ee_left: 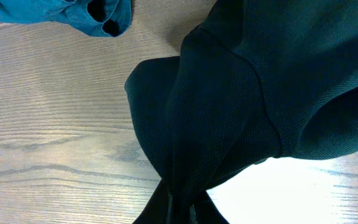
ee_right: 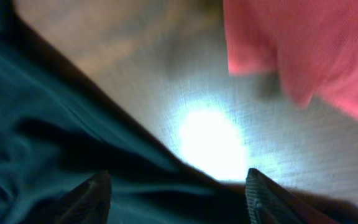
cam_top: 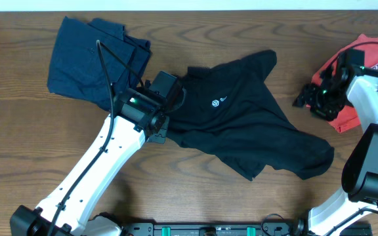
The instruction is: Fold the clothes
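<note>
The black T-shirt (cam_top: 248,128) lies crumpled across the middle of the table, its small white logo (cam_top: 218,101) facing up. My left gripper (cam_top: 169,108) is at the shirt's left edge. In the left wrist view the jaws (ee_left: 179,214) are shut on a bunched fold of the black fabric (ee_left: 229,93). The navy garment (cam_top: 90,56) lies at the back left and also shows in the left wrist view (ee_left: 73,12). The coral-red lettered T-shirt (cam_top: 373,62) lies at the far right. My right gripper (cam_top: 302,99) is open and empty beside it. The blurred right wrist view shows spread fingers (ee_right: 179,196), dark fabric (ee_right: 36,143) and coral fabric (ee_right: 316,43).
The wooden table (cam_top: 31,144) shows bare in front of the left arm and between the black shirt and the coral one (cam_top: 294,59). The right arm's body (cam_top: 373,164) stands at the right edge, over part of the coral shirt.
</note>
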Robot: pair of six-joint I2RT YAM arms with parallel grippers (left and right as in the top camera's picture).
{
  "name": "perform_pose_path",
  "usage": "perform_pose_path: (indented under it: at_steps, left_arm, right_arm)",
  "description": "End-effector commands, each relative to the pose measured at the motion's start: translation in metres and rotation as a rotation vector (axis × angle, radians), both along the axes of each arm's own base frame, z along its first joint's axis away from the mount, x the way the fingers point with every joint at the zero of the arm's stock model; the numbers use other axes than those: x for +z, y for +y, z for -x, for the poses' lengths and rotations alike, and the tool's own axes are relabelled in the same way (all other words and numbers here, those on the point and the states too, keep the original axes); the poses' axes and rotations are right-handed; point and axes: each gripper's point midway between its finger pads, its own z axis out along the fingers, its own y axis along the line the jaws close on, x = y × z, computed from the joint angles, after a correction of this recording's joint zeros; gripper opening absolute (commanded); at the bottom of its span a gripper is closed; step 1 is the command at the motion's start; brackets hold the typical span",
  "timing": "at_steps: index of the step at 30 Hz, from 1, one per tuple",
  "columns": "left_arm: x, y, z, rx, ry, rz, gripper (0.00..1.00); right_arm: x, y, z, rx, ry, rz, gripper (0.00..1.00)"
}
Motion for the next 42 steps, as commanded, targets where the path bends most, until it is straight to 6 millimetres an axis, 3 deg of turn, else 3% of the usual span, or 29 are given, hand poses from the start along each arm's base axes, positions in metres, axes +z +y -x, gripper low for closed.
perform_pose_path:
  at_steps: [1, 3, 5, 8, 13, 15, 18, 21, 25, 32, 35, 38, 42]
  left_arm:
    - [0.009, 0.003, -0.002, 0.018, -0.036, -0.001, 0.06]
    - [0.009, 0.003, -0.003, 0.018, -0.037, 0.0, 0.06]
    - [0.009, 0.003, -0.003, 0.018, -0.039, 0.001, 0.06]
    - [0.009, 0.003, -0.004, 0.018, -0.04, 0.002, 0.06]
    - [0.009, 0.001, -0.006, 0.019, -0.052, 0.009, 0.06]
    - [0.009, 0.001, -0.006, 0.018, -0.052, 0.009, 0.06]
    - [0.009, 0.001, -0.006, 0.019, -0.052, 0.009, 0.06]
    - [0.009, 0.001, -0.006, 0.018, -0.051, 0.008, 0.06]
    - [0.009, 0.001, -0.006, 0.019, -0.052, 0.009, 0.06]
    - [0.01, 0.0, -0.008, 0.023, -0.06, 0.014, 0.08]
    - [0.01, 0.0, -0.009, 0.022, -0.063, 0.016, 0.09]
    - [0.01, 0.0, -0.009, 0.023, -0.063, 0.016, 0.1]
    - [0.01, -0.001, -0.009, 0.022, -0.066, 0.019, 0.11]
  right_arm:
    - [-0.01, 0.014, 0.02, 0.049, 0.043, -0.045, 0.73]
    - [-0.012, 0.038, 0.027, 0.148, 0.024, -0.142, 0.69]
    - [-0.013, 0.061, 0.036, 0.229, 0.006, -0.241, 0.45]
    - [-0.028, 0.078, 0.054, 0.256, 0.04, -0.276, 0.14]
    - [-0.067, 0.08, 0.063, 0.198, 0.042, -0.191, 0.11]
    - [-0.081, 0.071, 0.052, 0.127, -0.009, -0.119, 0.06]
    - [-0.081, 0.059, 0.018, 0.041, -0.141, -0.066, 0.01]
    - [-0.064, 0.051, -0.027, -0.02, -0.318, -0.06, 0.01]
    - [-0.036, 0.044, -0.069, -0.054, -0.479, -0.054, 0.01]
    - [0.019, 0.03, -0.109, 0.026, -0.581, -0.046, 0.06]
    - [0.05, 0.04, -0.105, 0.13, -0.575, -0.14, 0.21]
    - [0.072, 0.058, -0.079, 0.225, -0.5, -0.245, 0.36]
    - [0.068, 0.081, -0.029, 0.291, -0.319, -0.299, 0.49]
